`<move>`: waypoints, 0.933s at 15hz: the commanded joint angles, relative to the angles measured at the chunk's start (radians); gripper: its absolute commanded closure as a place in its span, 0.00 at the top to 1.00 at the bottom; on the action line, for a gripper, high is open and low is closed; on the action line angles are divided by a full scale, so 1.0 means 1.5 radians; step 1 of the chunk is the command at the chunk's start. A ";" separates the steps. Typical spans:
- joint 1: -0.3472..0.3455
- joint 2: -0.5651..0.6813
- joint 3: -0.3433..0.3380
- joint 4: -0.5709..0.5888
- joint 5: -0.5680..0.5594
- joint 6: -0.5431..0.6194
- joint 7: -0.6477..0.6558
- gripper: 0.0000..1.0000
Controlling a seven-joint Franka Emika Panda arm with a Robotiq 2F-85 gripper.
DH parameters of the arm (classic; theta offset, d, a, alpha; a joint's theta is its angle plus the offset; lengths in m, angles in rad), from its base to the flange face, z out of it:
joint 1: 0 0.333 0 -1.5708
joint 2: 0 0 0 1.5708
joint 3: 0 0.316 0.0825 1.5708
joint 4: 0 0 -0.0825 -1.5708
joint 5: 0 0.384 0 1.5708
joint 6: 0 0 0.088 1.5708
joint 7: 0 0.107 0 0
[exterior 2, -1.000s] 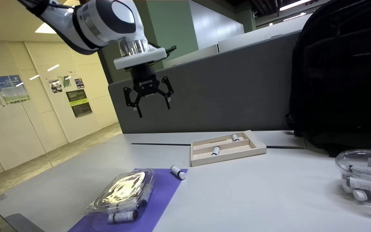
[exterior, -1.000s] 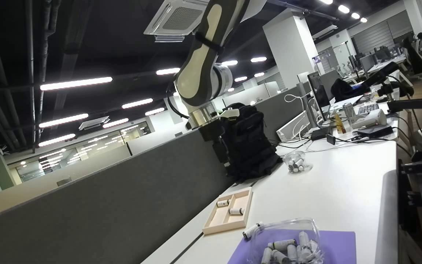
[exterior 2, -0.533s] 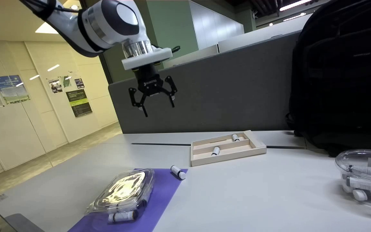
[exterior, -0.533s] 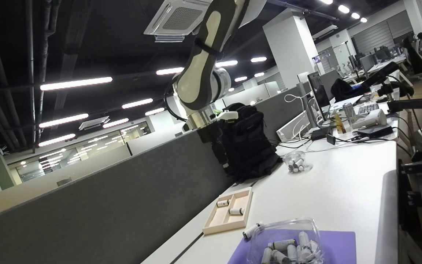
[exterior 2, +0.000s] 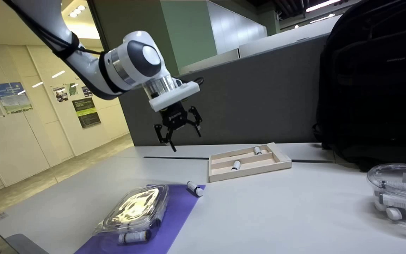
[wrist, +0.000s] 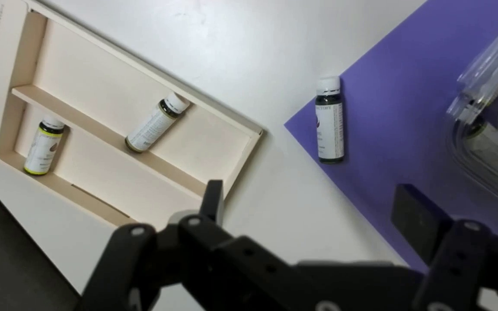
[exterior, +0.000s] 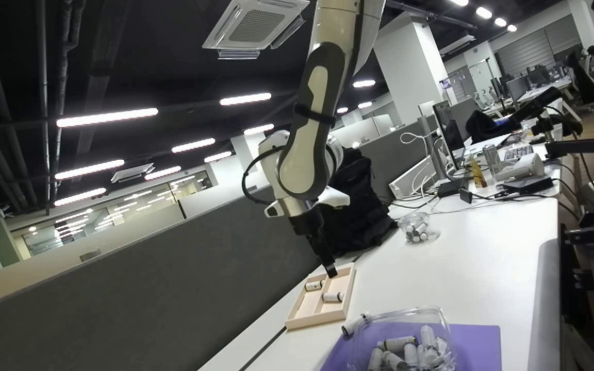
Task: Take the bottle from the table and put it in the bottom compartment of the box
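"Gripper?"

"It hangs above the table, spread wide."

"And the bottle?"

"It lies on a corner of the purple mat, near the box. A second bottle and a third bottle lie inside, parted by its divider."

White-capped, labelled bottle lies on its side; open, two-compartment wooden box rests flat nearby on the white tabletop.
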 commanded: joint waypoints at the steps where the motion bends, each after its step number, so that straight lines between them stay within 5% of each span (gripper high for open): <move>1: -0.007 0.035 0.000 0.003 -0.023 0.021 0.001 1.00; 14: -0.059 0.147 0.048 0.023 0.039 0.049 -0.033 1.00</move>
